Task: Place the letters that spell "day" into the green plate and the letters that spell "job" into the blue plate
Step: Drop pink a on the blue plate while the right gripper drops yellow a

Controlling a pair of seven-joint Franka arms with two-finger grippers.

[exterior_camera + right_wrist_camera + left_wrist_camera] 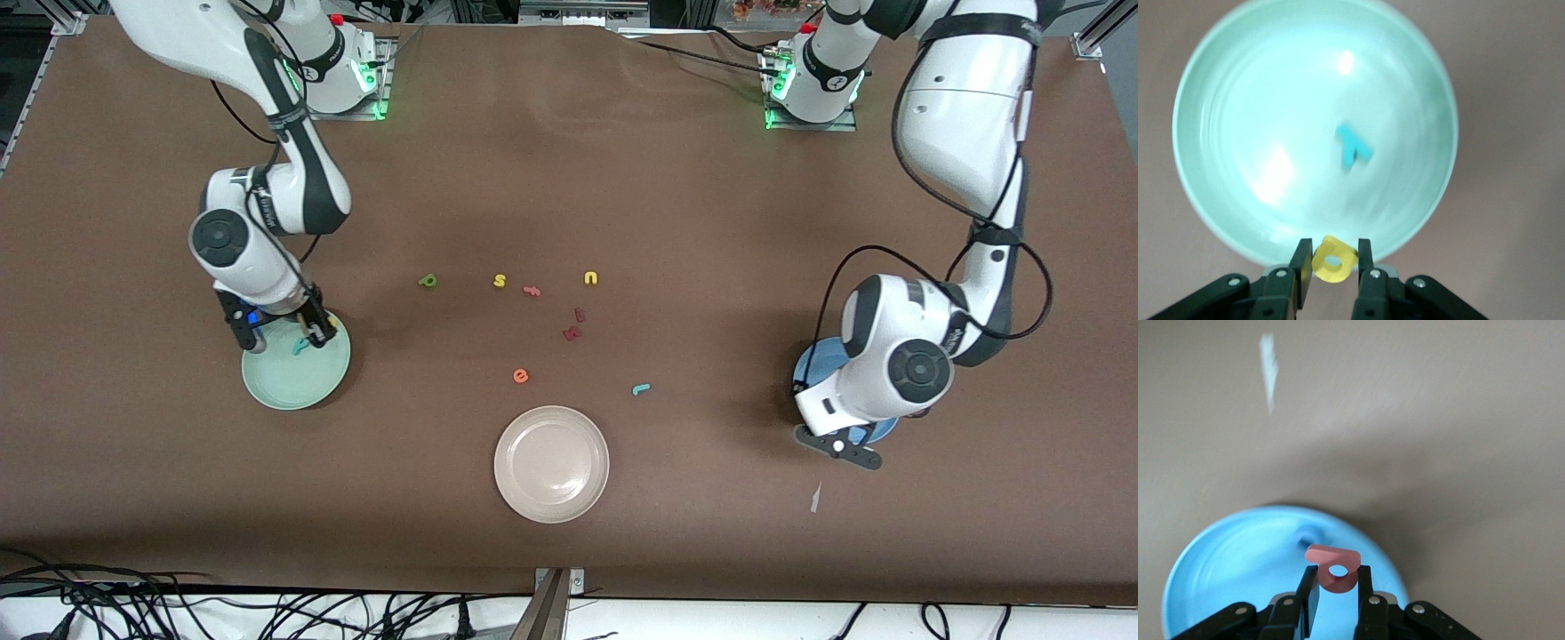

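The right pincer (1331, 261), clamping the yellow a (1333, 260), should be clearing the green plate (1218, 220) rim before releasing; the left pincer (1337, 581), clamping the pinkish-red b (1333, 568), is hanging over the blue plate (1225, 573).

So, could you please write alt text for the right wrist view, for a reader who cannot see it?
The right end effector holds a yellow a between its fingers, over the rim of the green plate. A teal y already lies in the plate, which rests on a brown table.

Bright, even overhead light; glare streaks the green plate (1218, 200) ahead of the fingers (1301, 263), and both wrist pictures are motion-blurred.
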